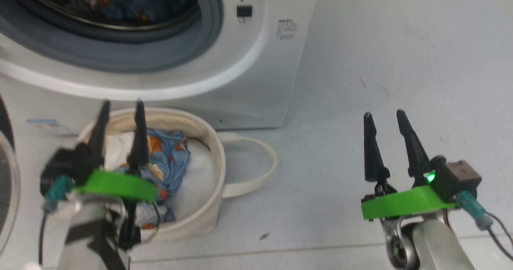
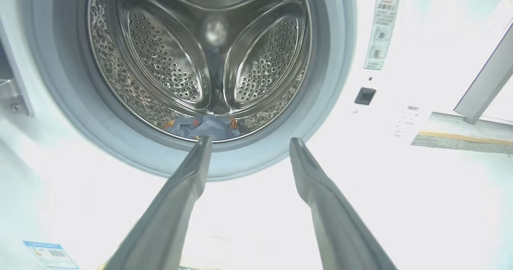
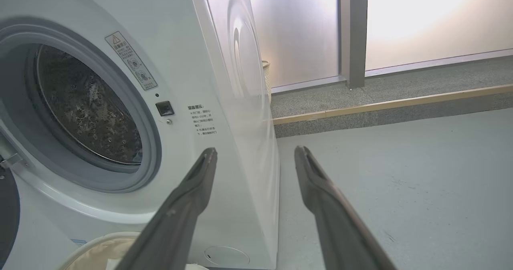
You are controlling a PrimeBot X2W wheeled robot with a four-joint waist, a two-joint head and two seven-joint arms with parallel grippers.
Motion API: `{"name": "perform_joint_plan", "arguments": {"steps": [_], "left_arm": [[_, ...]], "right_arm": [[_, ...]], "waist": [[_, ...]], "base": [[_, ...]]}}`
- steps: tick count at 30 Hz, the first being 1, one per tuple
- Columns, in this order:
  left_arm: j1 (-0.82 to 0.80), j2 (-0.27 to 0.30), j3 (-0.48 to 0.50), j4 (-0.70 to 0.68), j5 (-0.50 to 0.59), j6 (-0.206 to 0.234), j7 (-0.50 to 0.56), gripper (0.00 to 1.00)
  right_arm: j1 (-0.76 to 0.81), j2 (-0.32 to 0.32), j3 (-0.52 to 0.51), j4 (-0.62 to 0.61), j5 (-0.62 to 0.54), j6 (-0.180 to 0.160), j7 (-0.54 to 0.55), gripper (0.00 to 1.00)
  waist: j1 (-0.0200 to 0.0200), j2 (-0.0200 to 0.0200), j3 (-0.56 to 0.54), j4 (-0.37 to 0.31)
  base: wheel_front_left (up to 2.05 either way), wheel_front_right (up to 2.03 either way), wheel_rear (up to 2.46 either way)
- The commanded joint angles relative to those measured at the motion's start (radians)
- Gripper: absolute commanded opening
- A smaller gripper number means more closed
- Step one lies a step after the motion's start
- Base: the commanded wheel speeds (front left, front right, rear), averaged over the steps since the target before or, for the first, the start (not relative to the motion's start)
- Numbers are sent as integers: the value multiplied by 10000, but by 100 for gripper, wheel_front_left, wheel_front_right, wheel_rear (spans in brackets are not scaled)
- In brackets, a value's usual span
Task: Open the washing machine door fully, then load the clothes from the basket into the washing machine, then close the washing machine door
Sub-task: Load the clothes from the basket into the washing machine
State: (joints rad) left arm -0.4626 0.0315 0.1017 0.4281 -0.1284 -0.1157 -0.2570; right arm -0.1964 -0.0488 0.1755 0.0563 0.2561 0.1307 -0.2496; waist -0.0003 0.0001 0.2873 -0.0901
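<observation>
Your left tool (image 1: 122,106) hangs spread and empty over the round cream cloth basket (image 1: 210,142). The light-blue bear-print clothes (image 1: 170,158) lie bunched just under its fingers, a little right. Your right tool (image 1: 384,115), spread too, is well apart. Count 2 tools, 1 basket, at least 2 pieces there, 1 more blue piece (image 2: 204,126) inside the big white washing machine (image 1: 256,61).

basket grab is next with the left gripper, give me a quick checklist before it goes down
1. Opening of the washing machine unblocked: ok.
2. The left gripper is open: ok.
3. It sits over the basket: ok.
4. The blue garment lies on top, exposed: ok.
5. The white cloth is clear of that garment: not ok, they touch.
6. The right gripper is open, away from the basket: ok.
</observation>
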Motion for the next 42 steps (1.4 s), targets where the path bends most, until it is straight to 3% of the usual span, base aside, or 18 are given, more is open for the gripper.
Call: {"name": "perform_joint_plan", "arguments": {"steps": [1,10,20,42], "left_arm": [[371,192,76,-535,-106,-8,-47,100],[3229,189,-623,-1459,-1307,592,-47,100],[4212,188,-1371,-1900,-1681,1250,-47,100],[4184,187,-1712,-1619,-1598,1397,-47,100]], "right_arm": [[161,-14,216,-225,-120,0,-122,100],[985,-14,184,-231,-17,0,-122,100],[1383,-14,99,-213,78,0,-122,100],[1443,-14,283,-157,102,0,-122,100]], "waist": [[3,-1,-1162,290],[3,-1,-2524,400],[3,-1,-2748,601],[3,-1,-2666,623]], "base": [[0,0,0],[0,0,0],[0,0,0],[0,0,0]]}}
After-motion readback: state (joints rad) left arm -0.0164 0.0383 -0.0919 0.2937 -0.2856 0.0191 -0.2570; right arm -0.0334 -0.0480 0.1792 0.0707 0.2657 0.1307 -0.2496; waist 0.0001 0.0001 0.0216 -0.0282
